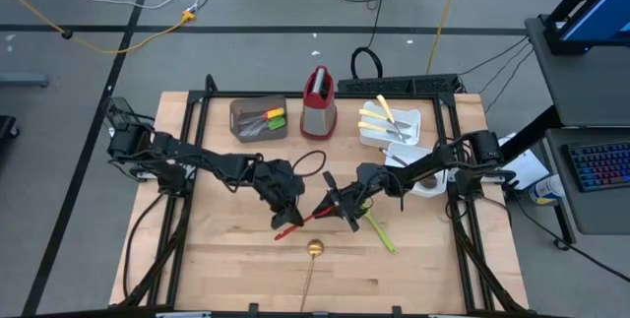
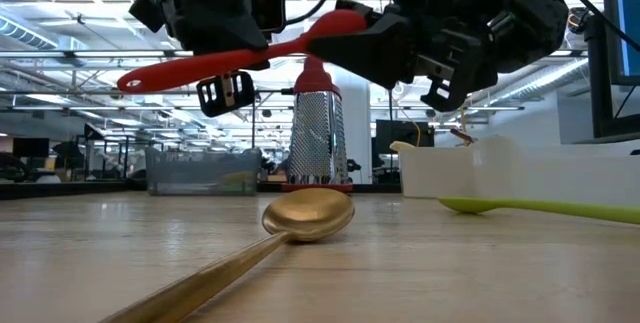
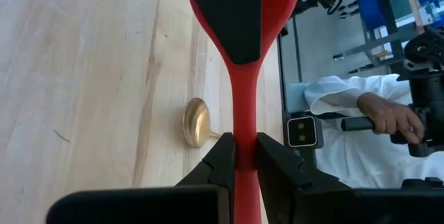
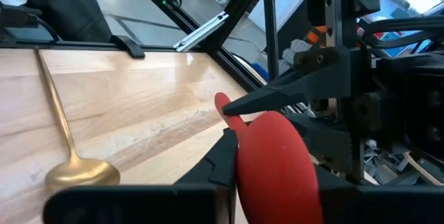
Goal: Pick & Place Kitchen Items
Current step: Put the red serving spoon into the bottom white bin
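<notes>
- Two jaws on one red spoon (image 1: 298, 222), held level above the table (image 1: 226, 259) at mid-table.
- Left gripper (image 3: 239, 156) clamped shut on the thin handle.
- Right gripper (image 4: 267, 156) closed around the broad bowl end.
- Long axis bridging both arms; handover looks underway, neither arm nearer.
- Gold spoon (image 2: 300, 215) lying below, untouched.

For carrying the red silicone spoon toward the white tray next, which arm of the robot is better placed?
The right, probably. Both pincers grip the red silicone spoon in mid-air: left pincer on its handle, right pincer at its bowl. The white tray lies on the right arm's side, so the left should release.
</notes>
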Available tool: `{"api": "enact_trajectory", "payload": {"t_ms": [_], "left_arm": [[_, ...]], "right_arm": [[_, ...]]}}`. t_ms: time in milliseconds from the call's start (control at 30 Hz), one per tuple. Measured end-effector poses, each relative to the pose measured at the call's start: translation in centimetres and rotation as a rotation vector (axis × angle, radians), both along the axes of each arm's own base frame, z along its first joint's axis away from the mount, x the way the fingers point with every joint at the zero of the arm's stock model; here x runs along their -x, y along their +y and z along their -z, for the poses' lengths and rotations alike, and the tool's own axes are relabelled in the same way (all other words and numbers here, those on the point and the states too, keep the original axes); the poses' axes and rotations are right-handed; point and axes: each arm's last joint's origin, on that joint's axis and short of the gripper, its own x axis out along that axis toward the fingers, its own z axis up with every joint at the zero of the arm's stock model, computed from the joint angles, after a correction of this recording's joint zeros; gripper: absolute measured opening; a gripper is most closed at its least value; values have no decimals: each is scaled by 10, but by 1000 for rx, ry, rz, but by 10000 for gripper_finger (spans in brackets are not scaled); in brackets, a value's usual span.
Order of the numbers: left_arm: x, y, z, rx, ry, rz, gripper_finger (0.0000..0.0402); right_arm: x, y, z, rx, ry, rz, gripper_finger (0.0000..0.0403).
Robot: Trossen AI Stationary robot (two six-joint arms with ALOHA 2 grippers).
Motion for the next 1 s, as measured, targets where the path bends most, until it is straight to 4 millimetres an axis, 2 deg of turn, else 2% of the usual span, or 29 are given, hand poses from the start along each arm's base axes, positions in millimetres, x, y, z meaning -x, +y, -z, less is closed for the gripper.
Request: {"api": "enact_trajectory", "payload": {"t_ms": [233,833,1000], "left_arm": [[0,1,0,28,30,-30,37],[1,1,4,-96,15,-68,38],[1,7,5,-139,10,-86,64]], "right_arm": [[0,0,1,7,10,0,34],[4,-8,-3,26,96,43,37],[4,-10,-1,45,107,111,30]]}}
